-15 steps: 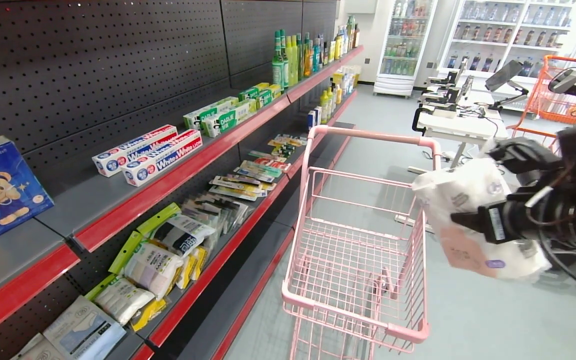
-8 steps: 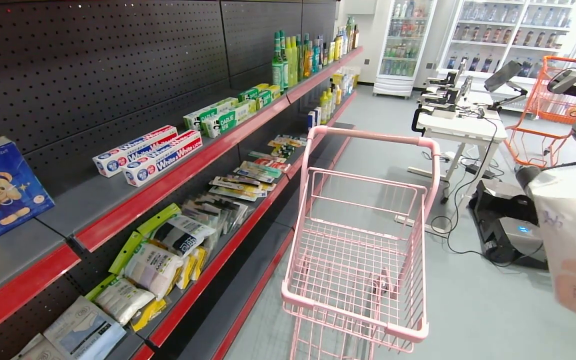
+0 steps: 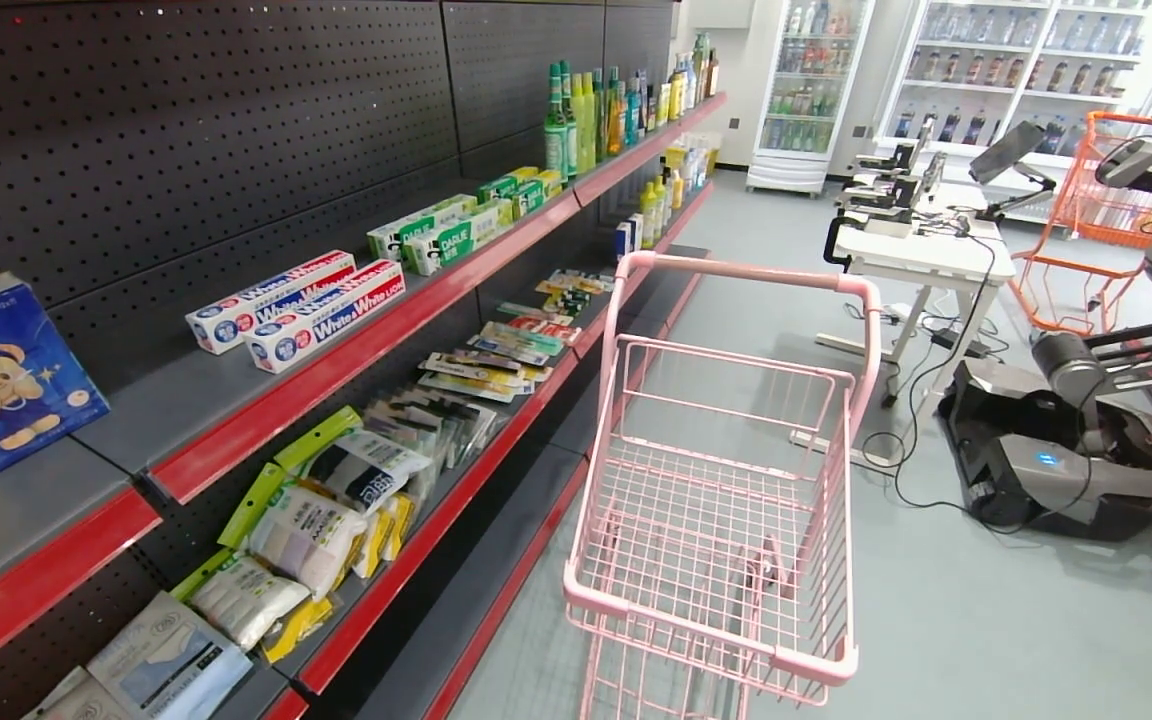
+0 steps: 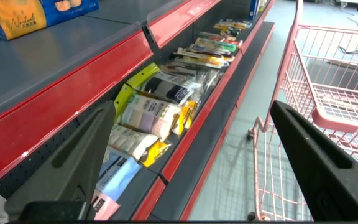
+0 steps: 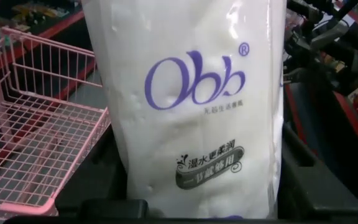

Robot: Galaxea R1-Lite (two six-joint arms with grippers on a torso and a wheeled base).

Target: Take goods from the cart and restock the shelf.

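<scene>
White paper pack (image 5: 197, 106) is clamped between the dark fingers of the right gripper (image 5: 201, 186), near the pink cart (image 3: 726, 520), outside its wire basket. The left gripper (image 4: 194, 168) hangs with its fingers spread wide and nothing in them, between the cart and the shelf (image 3: 336, 350), facing that shelf's lower tier of packets.
</scene>
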